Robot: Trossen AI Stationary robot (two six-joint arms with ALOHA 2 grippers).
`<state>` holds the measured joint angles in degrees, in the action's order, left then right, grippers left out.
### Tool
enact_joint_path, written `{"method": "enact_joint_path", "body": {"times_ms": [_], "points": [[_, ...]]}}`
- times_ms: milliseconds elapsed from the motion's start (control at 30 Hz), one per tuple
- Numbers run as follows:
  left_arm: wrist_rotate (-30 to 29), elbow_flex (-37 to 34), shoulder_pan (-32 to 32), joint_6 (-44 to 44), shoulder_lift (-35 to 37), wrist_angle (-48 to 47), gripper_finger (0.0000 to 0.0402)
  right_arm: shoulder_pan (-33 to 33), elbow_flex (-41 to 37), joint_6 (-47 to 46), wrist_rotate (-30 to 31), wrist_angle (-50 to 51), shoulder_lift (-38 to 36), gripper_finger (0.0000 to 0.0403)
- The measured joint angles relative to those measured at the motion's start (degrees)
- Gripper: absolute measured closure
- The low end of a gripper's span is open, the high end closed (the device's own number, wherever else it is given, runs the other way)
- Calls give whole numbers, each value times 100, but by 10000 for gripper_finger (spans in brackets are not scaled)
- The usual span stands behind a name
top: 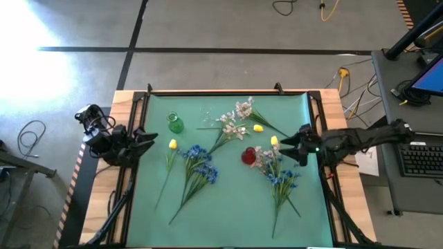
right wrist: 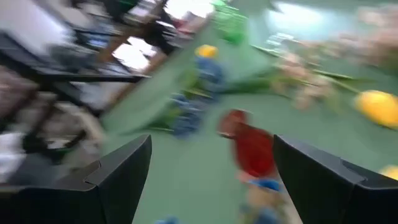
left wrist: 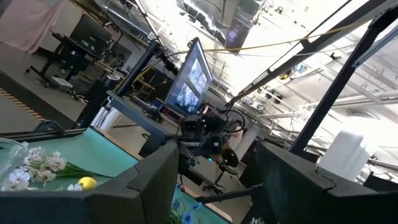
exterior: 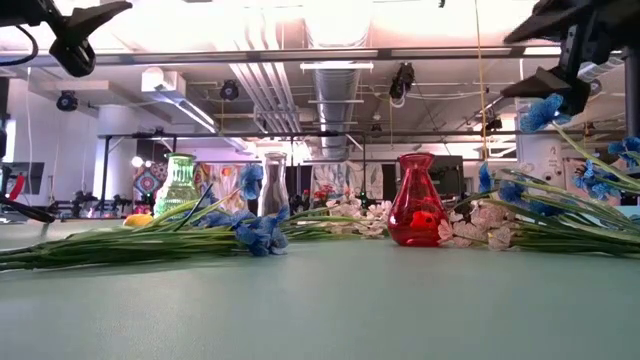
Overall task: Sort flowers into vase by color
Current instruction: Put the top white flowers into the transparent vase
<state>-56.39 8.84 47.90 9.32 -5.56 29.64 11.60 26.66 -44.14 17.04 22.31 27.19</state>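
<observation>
Flowers lie flat on the green mat (top: pixel 228 207). A yellow tulip (top: pixel 172 144) and a blue bunch (top: pixel 199 166) are left of centre. Pale pink-white sprays (top: pixel 235 123) and a yellow bud (top: pixel 257 128) lie toward the far side. A mixed blue and pink bunch (top: pixel 278 173) lies at the right, with another yellow bud (top: pixel 274 140). A green vase (top: pixel 176 124), a clear vase (exterior: pixel 274 185) and a red vase (top: pixel 248 156) stand upright. My left gripper (top: pixel 152 138) hovers open at the mat's left edge. My right gripper (top: pixel 284 144) hovers open beside the right bunch, facing the red vase (right wrist: pixel 252 149).
A black frame rails the table's left and right edges (top: pixel 131 173). The near half of the mat is bare between the bunches. In the low view both grippers (exterior: pixel 90 25) (exterior: pixel 560 55) sit well above the flowers. A desk with a keyboard (top: pixel 421 159) stands to the right.
</observation>
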Motion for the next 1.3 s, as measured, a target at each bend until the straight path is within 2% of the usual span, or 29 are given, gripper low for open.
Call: {"method": "enact_joint_path", "body": {"times_ms": [167, 500, 633, 733, 833, 933, 1033, 1167, 1300], "points": [[-11, 2, 0, 2, -24, -11, 196, 0, 725, -137, 545, 1090, 532, 78], [-25, 2, -2, 15, -242, 10, 196, 0, 1342, 129, 618, 1128, 1098, 78], [-78, 2, -14, 20, -579, 104, 196, 0, 1363, 114, 1254, 1128, 1306, 78], [-555, 59, -80, 17, -936, 84, 196, -161, 1364, 133, 1560, 862, 1550, 78], [-855, 187, -181, -270, -1361, 76, 196, -630, 1531, 550, 1288, 732, 1846, 78], [-917, 418, -290, -591, -1698, 63, 196, -1248, 1855, 831, 975, 699, 2249, 78], [-912, 727, -319, -736, -1958, -100, 196, -1975, 2176, 1198, 338, 781, 2711, 78], [-910, 1185, -319, -437, -2209, -991, 196, -2850, 2550, 1547, -779, 941, 3382, 78], [-901, 1649, -333, 504, -2419, -2406, 196, -3457, 2913, 1858, -871, 1589, 4122, 78]]}}
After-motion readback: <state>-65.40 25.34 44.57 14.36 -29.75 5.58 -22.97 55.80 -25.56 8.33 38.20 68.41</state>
